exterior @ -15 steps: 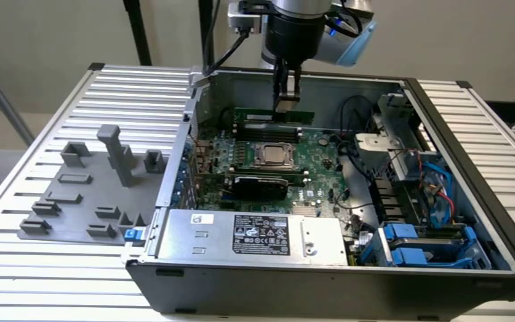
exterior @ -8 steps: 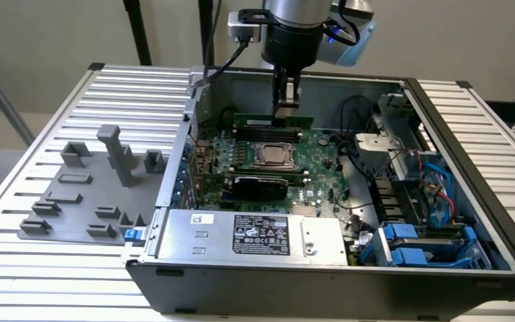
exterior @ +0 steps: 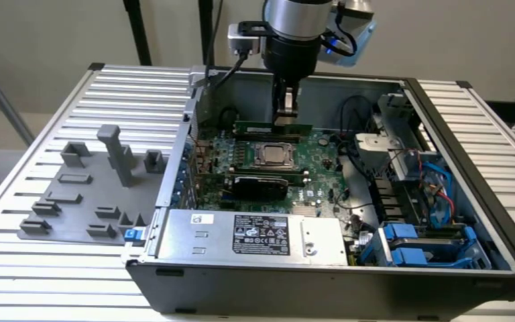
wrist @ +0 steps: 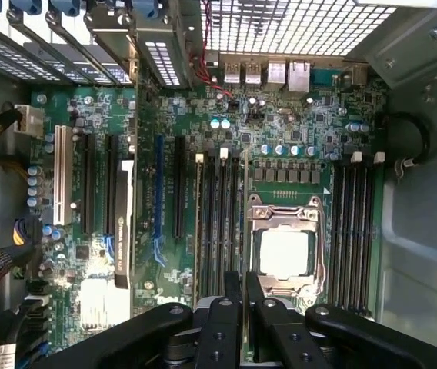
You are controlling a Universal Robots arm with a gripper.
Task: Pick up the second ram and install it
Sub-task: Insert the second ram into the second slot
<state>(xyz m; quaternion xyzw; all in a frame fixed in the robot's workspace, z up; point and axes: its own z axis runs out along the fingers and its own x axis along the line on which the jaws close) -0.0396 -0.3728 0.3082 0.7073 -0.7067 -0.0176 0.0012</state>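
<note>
My gripper (exterior: 284, 113) hangs inside the open computer case, shut on the second ram (exterior: 255, 126), a thin green stick held level on its long edge. The stick sits just above the motherboard (exterior: 318, 159), along the far side of the square silver processor (exterior: 275, 155). In the wrist view the black fingers (wrist: 226, 323) are pressed together at the gripper (wrist: 243, 307), and the ram (wrist: 247, 207) shows edge-on as a thin line. It runs beside the processor (wrist: 284, 254), parallel to the dark memory slots (wrist: 217, 223). Whether the stick touches a slot I cannot tell.
A second bank of memory slots (wrist: 353, 231) lies on the processor's other side. The power supply (exterior: 253, 236) fills the case's near side. Blue drive cages (exterior: 428, 245) and cables (exterior: 365, 144) crowd the exterior view's right. A grey fixture tray (exterior: 88, 194) rests on the slatted table at the exterior view's left.
</note>
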